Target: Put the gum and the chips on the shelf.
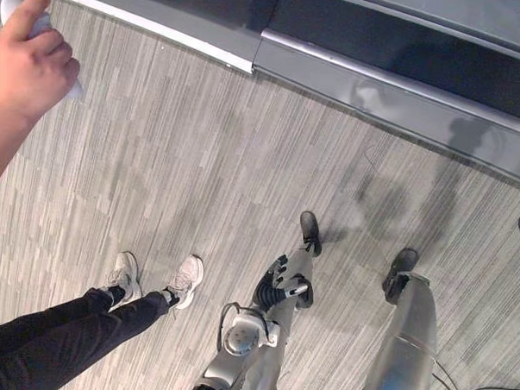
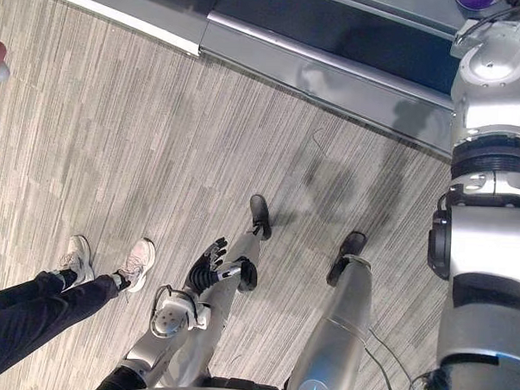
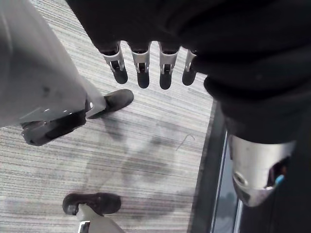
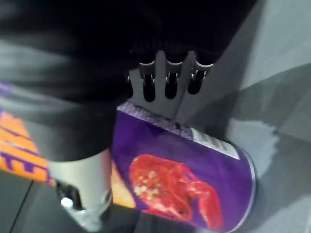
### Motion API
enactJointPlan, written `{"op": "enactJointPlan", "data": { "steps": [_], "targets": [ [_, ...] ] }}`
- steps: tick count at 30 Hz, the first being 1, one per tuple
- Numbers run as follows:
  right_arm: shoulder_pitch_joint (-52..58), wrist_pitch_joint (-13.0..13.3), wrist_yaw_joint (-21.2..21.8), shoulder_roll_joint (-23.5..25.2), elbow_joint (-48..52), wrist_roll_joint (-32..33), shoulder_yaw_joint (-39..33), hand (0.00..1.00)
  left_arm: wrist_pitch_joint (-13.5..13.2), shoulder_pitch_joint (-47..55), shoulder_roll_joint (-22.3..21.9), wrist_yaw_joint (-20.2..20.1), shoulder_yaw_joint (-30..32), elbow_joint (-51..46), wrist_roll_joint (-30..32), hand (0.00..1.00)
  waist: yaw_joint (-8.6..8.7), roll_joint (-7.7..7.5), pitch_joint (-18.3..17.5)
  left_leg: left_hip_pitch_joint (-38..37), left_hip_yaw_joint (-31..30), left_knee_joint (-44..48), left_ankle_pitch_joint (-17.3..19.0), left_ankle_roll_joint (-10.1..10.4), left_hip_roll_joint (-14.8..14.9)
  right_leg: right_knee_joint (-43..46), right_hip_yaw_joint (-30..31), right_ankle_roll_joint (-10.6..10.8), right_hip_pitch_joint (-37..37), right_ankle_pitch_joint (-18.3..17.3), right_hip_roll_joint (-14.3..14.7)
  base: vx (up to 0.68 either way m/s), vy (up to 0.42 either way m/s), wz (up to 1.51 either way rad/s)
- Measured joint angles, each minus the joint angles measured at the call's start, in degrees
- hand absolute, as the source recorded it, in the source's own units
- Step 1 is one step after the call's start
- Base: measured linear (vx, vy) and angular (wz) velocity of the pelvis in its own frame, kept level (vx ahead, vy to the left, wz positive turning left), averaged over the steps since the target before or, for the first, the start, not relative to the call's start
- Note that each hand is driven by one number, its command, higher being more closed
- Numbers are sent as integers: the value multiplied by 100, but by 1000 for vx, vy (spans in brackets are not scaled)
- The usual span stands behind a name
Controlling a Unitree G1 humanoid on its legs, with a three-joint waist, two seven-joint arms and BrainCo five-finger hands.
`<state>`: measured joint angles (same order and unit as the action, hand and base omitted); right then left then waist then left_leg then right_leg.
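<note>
The chips are a purple can [image 4: 184, 179] with a red lobster picture, lying across my right hand [image 4: 80, 189]. My thumb is on its near side and my fingers [image 4: 165, 82] reach past its far side, over a grey shelf board [image 4: 282, 73]. In the right eye view my right arm is raised at the right edge, and a bit of the purple can [image 2: 476, 1] shows at the top. My left hand [image 1: 282, 289] hangs low over the floor with relaxed fingers [image 3: 141, 68], holding nothing.
A person stands to my left with their legs [image 1: 64, 325] and pale shoes [image 1: 186, 278] on the carpet. Their hand [image 1: 24, 59] holds a small white object [image 1: 11, 3] at the upper left. The grey shelf base [image 1: 394, 89] runs along the far side. Orange lettering shows on the can.
</note>
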<state>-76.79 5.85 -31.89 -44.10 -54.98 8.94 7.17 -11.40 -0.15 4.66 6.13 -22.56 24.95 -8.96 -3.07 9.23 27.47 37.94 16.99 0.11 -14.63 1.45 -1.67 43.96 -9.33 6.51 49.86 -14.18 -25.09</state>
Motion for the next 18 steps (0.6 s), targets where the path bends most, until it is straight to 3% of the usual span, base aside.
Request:
{"op": "enactJointPlan", "data": {
  "steps": [18],
  "targets": [
    [338, -7, 5, 14, -24, 3, 14, 0, -12, -12, 0, -30, 2, 84, -203, 0, 53, 1, -5, -150, -18, 254, 49, 12, 152, -89, -22, -11, -311, 9, 143, -46, -32, -3]
  ]
}}
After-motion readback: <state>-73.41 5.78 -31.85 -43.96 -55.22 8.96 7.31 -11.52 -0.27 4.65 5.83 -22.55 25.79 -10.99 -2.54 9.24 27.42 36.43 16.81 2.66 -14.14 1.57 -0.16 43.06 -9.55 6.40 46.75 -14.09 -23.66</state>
